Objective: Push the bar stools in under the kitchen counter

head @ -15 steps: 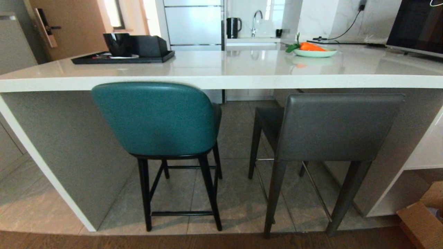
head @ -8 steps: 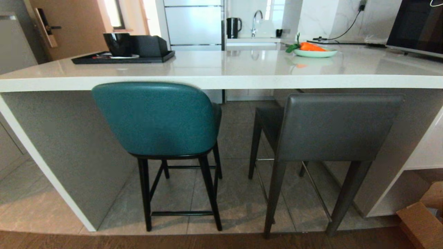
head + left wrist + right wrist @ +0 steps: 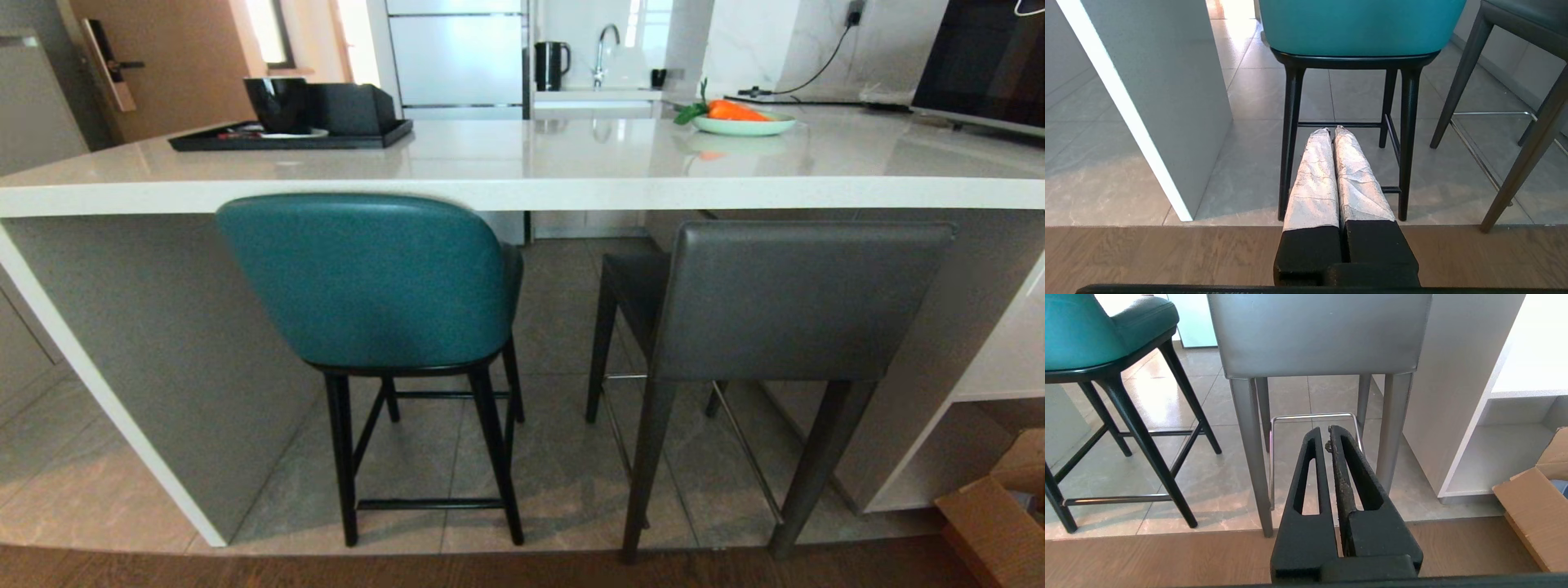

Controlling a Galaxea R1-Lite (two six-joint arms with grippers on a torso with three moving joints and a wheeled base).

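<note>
teal stool (image 3: 367,278) seat hidden by back | grey stool (image 3: 800,298) seat partly seen | left gripper (image 3: 1331,131), right gripper (image 3: 1325,433) both closed, empty

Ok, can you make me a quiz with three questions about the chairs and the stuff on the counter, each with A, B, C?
1. Where is the teal stool?
A. left of the grey stool
B. right of it
C. on the counter

2. How many stools are there?
A. one
B. two
C. four

3. How is the left tool?
A. wide open
B. holding a stool leg
C. shut, empty

Answers:
1 A: the head view shows teal on the left and grey on the right.
2 B: only those two stand at the counter.
3 C: its wrapped fingers lie together with nothing between.
</note>
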